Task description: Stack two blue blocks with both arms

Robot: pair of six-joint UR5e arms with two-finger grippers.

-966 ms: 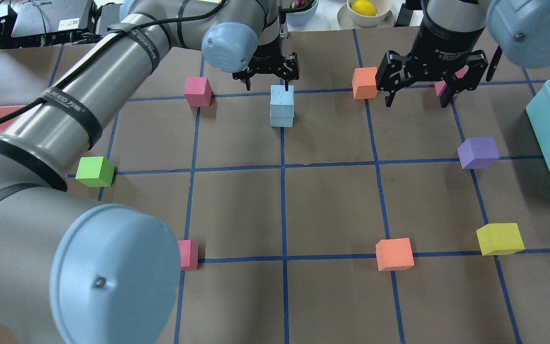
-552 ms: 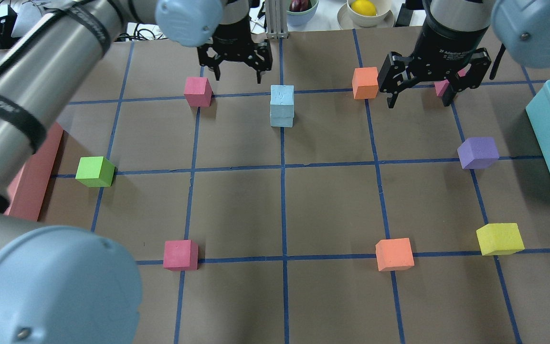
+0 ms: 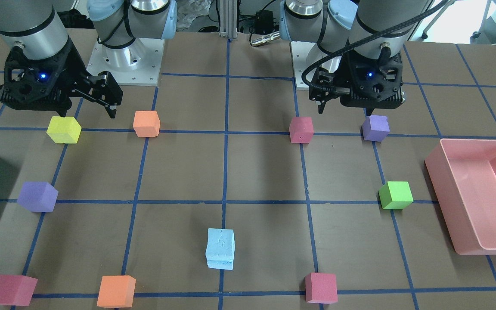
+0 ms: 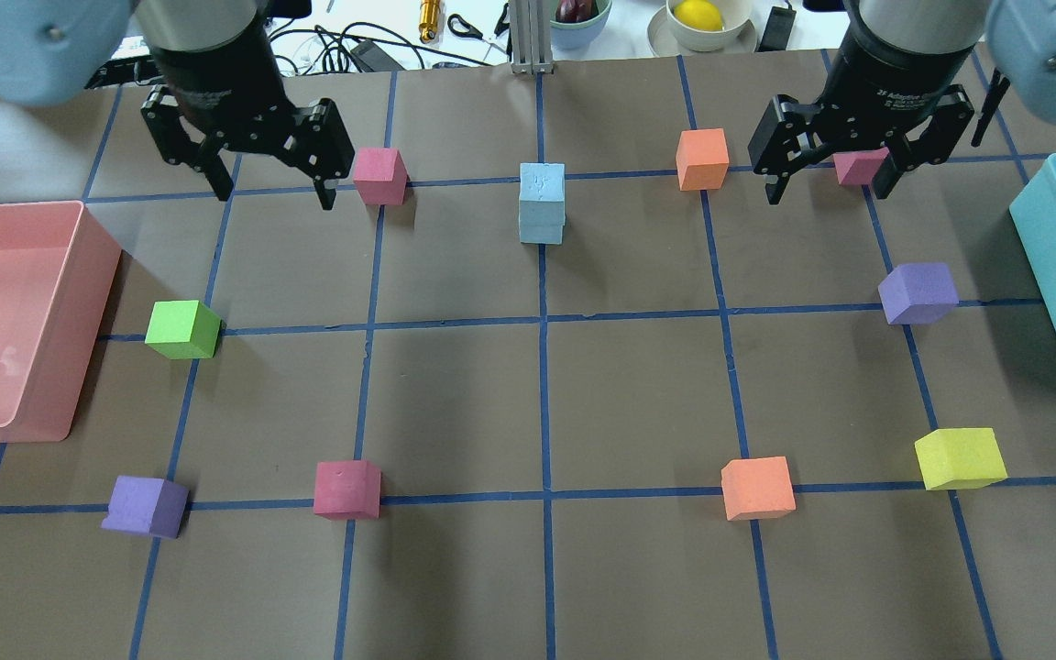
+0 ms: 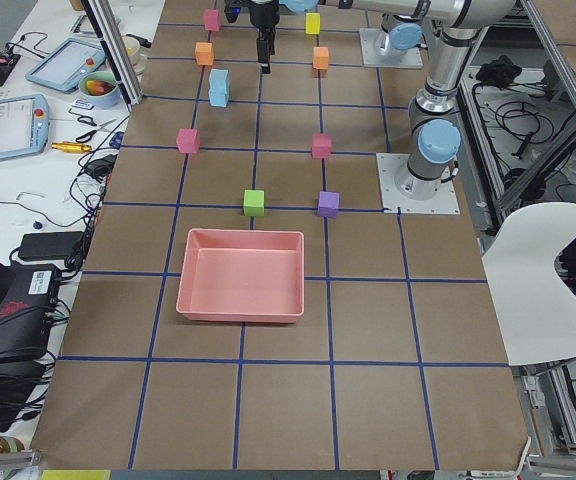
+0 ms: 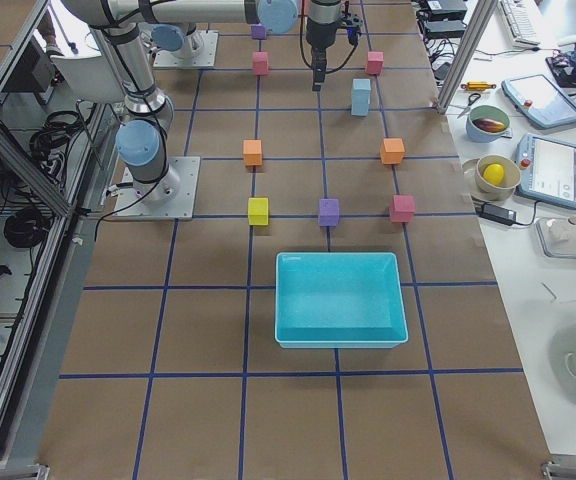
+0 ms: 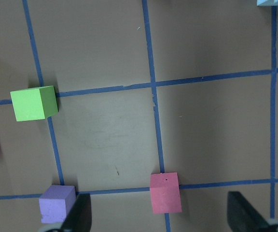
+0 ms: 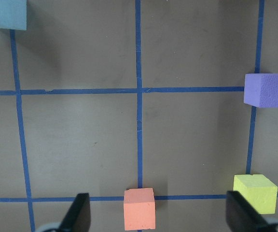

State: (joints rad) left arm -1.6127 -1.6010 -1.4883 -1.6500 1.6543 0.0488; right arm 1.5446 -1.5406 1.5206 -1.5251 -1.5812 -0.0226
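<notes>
The two pale blue blocks point(image 4: 542, 203) stand stacked one on the other on the centre grid line at the far side of the table, and they show near the front edge in the front view point(image 3: 220, 249). Nothing touches them. My left gripper point(image 4: 273, 188) is open and empty, hanging well to the left of the stack beside a pink cube point(image 4: 379, 174). My right gripper point(image 4: 829, 188) is open and empty, to the right of the stack, over another pink cube point(image 4: 861, 167). A piece of the stack shows in the top left corner of the right wrist view point(image 8: 4, 14).
A pink tray point(image 4: 79, 275) sits at the left edge and a teal bin point(image 4: 1041, 238) at the right edge. Loose cubes lie on the grid: green point(image 4: 181, 328), orange point(image 4: 702, 159), purple point(image 4: 918, 292), yellow point(image 4: 959, 457), orange point(image 4: 757, 488), pink point(image 4: 346, 489), purple point(image 4: 145, 505).
My left gripper has drawn away from above the stack, far to the left, still open. This uncovers the pink tray and a purple cube. My right gripper has shifted slightly right.
</notes>
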